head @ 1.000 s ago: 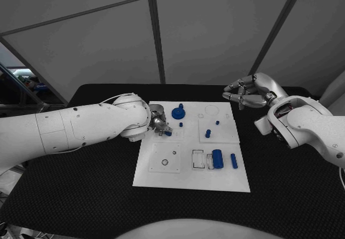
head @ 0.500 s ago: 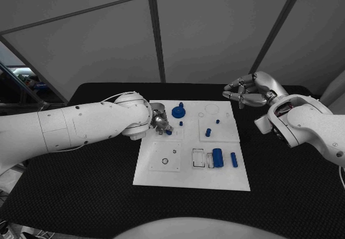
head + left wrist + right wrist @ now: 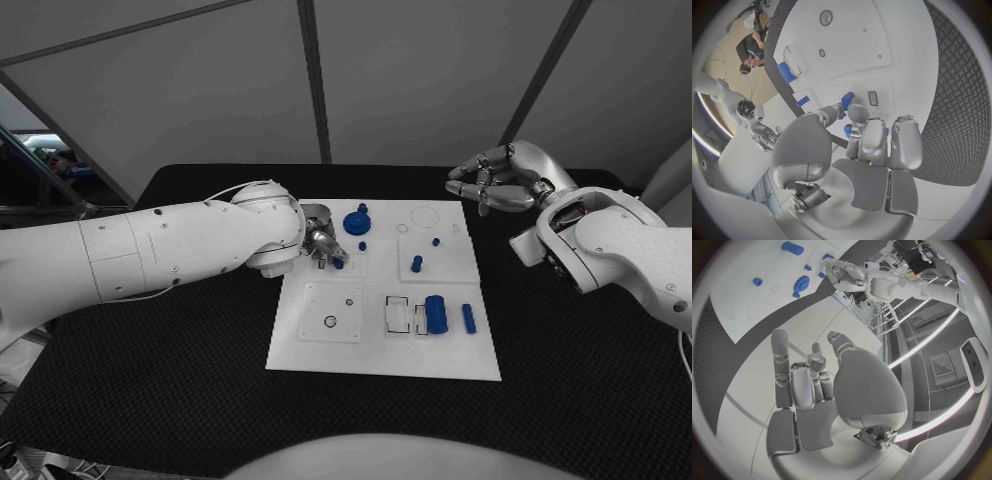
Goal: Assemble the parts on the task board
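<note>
Head view: my left robot hand pinches a small blue part over the board; a tilted entry could jam it. My right robot hand, fingers loosely apart, holds nothing beyond the board.

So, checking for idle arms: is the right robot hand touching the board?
No, the right robot hand hangs past the board's far right corner, holding nothing.
</note>
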Tool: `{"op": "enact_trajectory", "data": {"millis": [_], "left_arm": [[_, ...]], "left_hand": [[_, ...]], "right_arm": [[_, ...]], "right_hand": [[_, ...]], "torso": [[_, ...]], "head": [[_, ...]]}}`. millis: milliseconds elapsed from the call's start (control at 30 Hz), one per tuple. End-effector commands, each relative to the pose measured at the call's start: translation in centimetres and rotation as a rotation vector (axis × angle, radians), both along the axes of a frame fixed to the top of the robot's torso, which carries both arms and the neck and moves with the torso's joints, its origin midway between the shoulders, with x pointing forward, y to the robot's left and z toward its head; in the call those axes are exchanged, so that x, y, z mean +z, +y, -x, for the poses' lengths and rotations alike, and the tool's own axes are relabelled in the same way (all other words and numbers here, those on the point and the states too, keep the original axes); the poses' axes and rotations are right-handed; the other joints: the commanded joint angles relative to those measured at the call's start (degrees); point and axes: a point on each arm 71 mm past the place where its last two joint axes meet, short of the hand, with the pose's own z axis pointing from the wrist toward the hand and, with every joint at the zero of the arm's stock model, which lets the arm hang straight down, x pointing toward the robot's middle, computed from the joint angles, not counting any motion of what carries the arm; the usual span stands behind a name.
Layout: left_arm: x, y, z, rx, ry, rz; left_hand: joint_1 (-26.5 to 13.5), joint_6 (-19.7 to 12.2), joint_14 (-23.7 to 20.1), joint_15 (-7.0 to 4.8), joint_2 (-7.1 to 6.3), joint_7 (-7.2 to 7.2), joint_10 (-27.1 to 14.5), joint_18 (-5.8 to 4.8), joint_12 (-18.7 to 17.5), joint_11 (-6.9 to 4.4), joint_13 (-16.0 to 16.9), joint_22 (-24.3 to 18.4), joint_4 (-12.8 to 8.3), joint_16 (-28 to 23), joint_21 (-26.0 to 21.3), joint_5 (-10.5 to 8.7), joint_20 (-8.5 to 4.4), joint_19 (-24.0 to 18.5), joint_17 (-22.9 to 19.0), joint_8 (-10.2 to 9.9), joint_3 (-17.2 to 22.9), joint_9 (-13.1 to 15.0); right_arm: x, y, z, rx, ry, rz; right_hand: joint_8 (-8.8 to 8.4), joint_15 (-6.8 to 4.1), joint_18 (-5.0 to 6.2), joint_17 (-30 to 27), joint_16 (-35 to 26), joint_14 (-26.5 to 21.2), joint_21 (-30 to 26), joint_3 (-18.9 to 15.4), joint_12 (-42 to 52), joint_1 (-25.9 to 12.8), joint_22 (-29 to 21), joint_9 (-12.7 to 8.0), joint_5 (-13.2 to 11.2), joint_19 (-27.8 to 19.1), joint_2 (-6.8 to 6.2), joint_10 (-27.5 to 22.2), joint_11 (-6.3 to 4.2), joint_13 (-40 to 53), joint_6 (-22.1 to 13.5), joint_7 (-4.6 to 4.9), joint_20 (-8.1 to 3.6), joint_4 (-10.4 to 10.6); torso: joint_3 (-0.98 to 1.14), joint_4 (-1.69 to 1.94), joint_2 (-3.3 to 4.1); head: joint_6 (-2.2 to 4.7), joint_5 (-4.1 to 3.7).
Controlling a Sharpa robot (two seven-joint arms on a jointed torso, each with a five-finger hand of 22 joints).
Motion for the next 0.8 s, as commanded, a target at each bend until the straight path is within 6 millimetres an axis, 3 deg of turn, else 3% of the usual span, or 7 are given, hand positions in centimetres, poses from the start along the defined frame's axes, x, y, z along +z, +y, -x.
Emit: {"op": "enact_trajectory", "data": {"millis": [33,633,800], "left_arm": [[-0.21,-0.07,0.05,-0.007,0.019,-0.009],[-0.39,0.03,-0.19,-0.012,0.036,-0.024],[-0.41,-0.06,-0.31,-0.011,0.035,-0.024]], "left_hand": [[-0.5,0.6,0.3,-0.31,0.31,-0.01,0.9,-0.15,0.4,-0.56,0.1,0.2,-2.6,0.2,0.3,-0.23,-0.08,0.5,0.0,0.3,1.8,0.1],[-1.3,1.5,0.3,-0.46,1.14,-0.35,1.1,-0.3,0.2,-0.81,-0.8,1.0,-1.4,0.3,0.7,-0.21,-0.28,0.9,0.0,0.4,-2.3,0.3],[-2.7,1.9,0.3,-0.46,1.22,-0.32,1.2,-0.31,0.1,-0.8,-1.3,1.1,-0.1,0.3,0.7,-0.31,-0.3,0.9,0.0,0.2,-4.7,0.3]], "right_arm": [[0.13,0.09,0.01,0.009,-0.005,0.001],[0.09,-0.03,-0.03,0.006,-0.003,0.003],[0.09,-0.02,-0.02,0.006,-0.002,0.003]], "right_hand": [[0.14,-0.25,0.98,0.0,-0.4,0.9,-0.3,0.1,-0.2,-0.2,-0.1,0.1,0.4,-0.3,-0.48,-0.2,0.03,-0.1,-0.4,0.01,0.04,0.3],[0.14,-0.25,0.98,0.0,-0.4,0.9,-0.3,0.1,-0.2,-0.2,-0.1,0.1,0.4,-0.3,-0.48,-0.2,0.03,-0.1,-0.4,0.01,0.04,0.3],[0.14,-0.25,0.98,0.0,-0.4,0.9,-0.3,0.1,-0.2,-0.2,-0.1,0.1,0.4,-0.3,-0.48,-0.2,0.03,-0.1,-0.4,0.01,0.04,0.3]], "torso": [[-0.02,-0.01,0.02],[0.01,0.03,-0.01],[0.01,0.0,-0.02]], "head": [[-0.08,0.02],[-0.45,-0.18],[-0.47,-0.28]]}}
